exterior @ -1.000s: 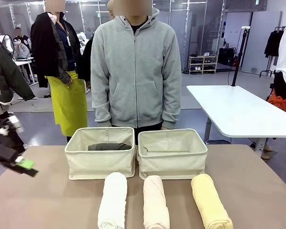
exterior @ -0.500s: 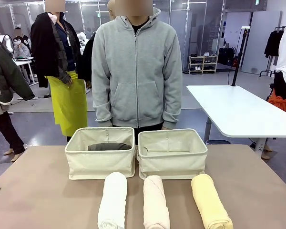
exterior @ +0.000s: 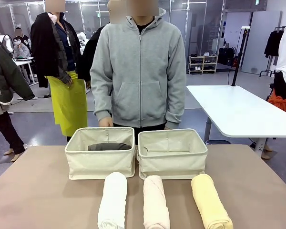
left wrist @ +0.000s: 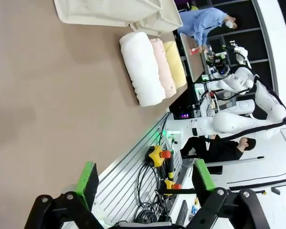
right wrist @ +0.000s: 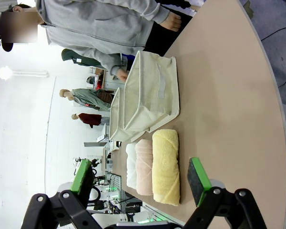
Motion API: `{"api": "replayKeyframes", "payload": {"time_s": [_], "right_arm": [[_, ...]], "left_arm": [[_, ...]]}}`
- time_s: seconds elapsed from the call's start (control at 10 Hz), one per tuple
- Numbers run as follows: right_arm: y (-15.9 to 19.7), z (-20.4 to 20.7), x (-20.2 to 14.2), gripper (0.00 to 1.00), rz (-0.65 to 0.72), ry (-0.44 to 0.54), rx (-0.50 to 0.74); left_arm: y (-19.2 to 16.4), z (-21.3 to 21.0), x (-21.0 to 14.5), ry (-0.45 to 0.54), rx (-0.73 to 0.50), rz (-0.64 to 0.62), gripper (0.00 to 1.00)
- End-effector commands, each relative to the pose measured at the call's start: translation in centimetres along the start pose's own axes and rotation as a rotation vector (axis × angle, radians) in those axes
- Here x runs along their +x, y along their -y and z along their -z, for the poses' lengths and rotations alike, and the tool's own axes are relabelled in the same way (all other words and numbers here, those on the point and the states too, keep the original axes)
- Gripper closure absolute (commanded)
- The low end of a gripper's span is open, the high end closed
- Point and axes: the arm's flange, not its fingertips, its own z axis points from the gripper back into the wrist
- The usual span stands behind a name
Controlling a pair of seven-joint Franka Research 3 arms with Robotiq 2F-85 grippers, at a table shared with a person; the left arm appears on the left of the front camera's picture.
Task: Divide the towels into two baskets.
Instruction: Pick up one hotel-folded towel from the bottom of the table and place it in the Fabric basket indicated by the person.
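This is a robotics lab set in an open hall. Beyond the brown table are a polished grey floor, glass partitions, a white work table and a low shelf rack. Below the table's near edge are cable bundles and a yellow emergency-stop button.

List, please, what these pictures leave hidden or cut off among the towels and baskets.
1. Dark grey towel: in the front view, the near wall of the left basket hides all but its top.
2. Right basket: in the front view, its near wall hides the floor, so its contents cannot be told.
3. White towel, pink towel, yellow towel: the front view's bottom edge cuts off their near ends.
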Motion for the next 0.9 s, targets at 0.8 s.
{"api": "replayKeyframes", "payload": {"time_s": [0.8], "right_arm": [[-0.3,-0.1,-0.1,0.00,-0.005,0.005,0.009]], "left_arm": [[0.0,0.0,0.0,0.000,0.000,0.000,0.00]]}}
